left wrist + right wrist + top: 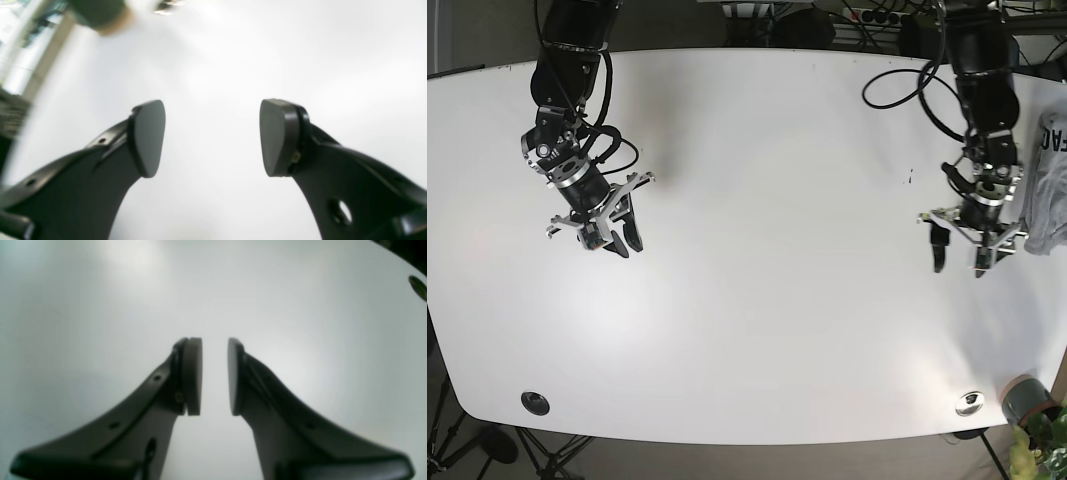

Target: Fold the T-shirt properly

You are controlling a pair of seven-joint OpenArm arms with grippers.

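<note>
The grey T-shirt [1049, 180] is cut off by the right edge of the base view, its print only partly readable. In the left wrist view a dark green object [100, 13] at the far tabletop [233, 66] edge is blurred beyond telling.

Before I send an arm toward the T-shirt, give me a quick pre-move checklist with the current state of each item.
1. Left gripper open and empty: ok, pads wide apart in its wrist view, nothing between them.
2. Right gripper empty: ok, a narrow gap between its pads, only bare table behind.
3. T-shirt located: ok, grey, at the table's edge beside the left gripper.
4. Shirt spread flat for folding: not ok, it looks bunched and partly out of frame.
5. Either gripper touching the shirt: cannot tell for the left; the right is far across the table.
</note>
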